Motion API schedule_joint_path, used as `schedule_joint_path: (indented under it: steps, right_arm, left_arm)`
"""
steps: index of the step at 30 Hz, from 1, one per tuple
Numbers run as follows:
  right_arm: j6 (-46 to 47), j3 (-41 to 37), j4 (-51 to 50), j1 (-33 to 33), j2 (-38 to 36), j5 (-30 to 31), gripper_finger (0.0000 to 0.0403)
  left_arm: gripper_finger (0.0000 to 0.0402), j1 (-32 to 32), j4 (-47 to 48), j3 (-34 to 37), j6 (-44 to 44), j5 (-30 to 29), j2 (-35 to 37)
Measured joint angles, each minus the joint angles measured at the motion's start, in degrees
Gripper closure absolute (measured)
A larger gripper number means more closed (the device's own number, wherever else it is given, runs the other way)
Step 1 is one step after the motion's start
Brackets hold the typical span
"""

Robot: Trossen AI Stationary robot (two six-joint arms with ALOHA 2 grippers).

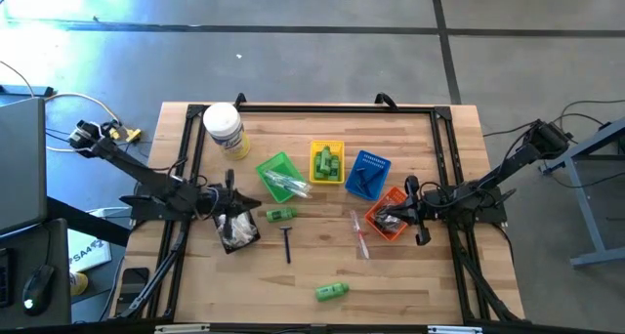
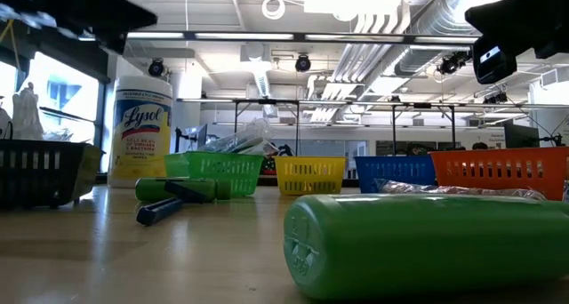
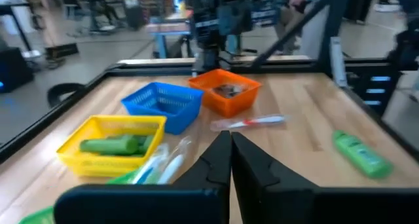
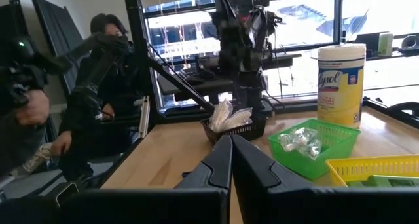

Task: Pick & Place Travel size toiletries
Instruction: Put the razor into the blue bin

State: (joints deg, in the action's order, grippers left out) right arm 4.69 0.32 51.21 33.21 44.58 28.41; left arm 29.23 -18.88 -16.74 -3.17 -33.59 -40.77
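Both grippers are shut and empty. My left gripper (image 1: 250, 201) (image 3: 230, 149) hovers by the black basket (image 1: 237, 230), which holds white sachets. My right gripper (image 1: 396, 213) (image 4: 230, 152) hovers over the orange basket (image 1: 387, 217) (image 3: 224, 92), which holds dark pouches. Loose on the table lie a green bottle (image 1: 332, 292) (image 2: 427, 244) near the front, a second green bottle (image 1: 281, 215), a dark razor (image 1: 287, 242) and a clear-wrapped stick (image 1: 359, 234) (image 3: 249, 122). The yellow basket (image 1: 327, 162) holds green bottles. The green basket (image 1: 280, 176) holds clear-wrapped items.
A blue basket (image 1: 367, 174) stands between the yellow and orange ones. A big white jar with a yellow label (image 1: 224, 129) (image 2: 142, 131) stands at the far left. A black frame (image 1: 322, 107) rims the table. A person (image 4: 111, 67) sits beyond the table's front side.
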Motion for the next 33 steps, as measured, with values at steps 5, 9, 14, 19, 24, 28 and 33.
schedule_joint_path:
  steps: [5,9,14,19,24,28,33]
  right_arm:
    - [-0.3,0.0,1.0,-0.3,0.0,0.1,0.0400]
    - [1.6,0.2,0.9,-2.6,0.0,0.2,0.0400]
    - [8.0,5.3,-6.0,-7.6,4.0,-0.1,0.0400]
    - [12.2,16.7,-18.2,-11.5,14.9,-0.1,0.0400]
    - [16.1,28.6,-23.3,-13.2,28.4,0.2,0.0400]
    - [16.7,38.1,-25.5,-13.6,38.0,-2.6,0.0395]
    - [16.5,49.4,-28.8,-13.3,48.2,-14.0,0.0371]
  left_arm:
    - [0.0400,-3.0,-7.9,5.9,1.4,0.0,0.6]
    - [0.0401,-5.2,-6.2,6.3,2.7,0.4,0.8]
    - [0.0401,-9.4,-8.3,6.4,6.5,0.4,1.5]
    - [0.0401,-13.7,-6.1,6.4,4.1,1.7,1.2]
    - [0.0401,-15.1,-4.7,6.4,1.4,5.8,1.2]
    - [0.0401,-15.0,-5.0,6.4,1.2,8.0,1.2]
    - [0.0401,-15.0,-5.0,6.4,1.2,10.1,1.2]
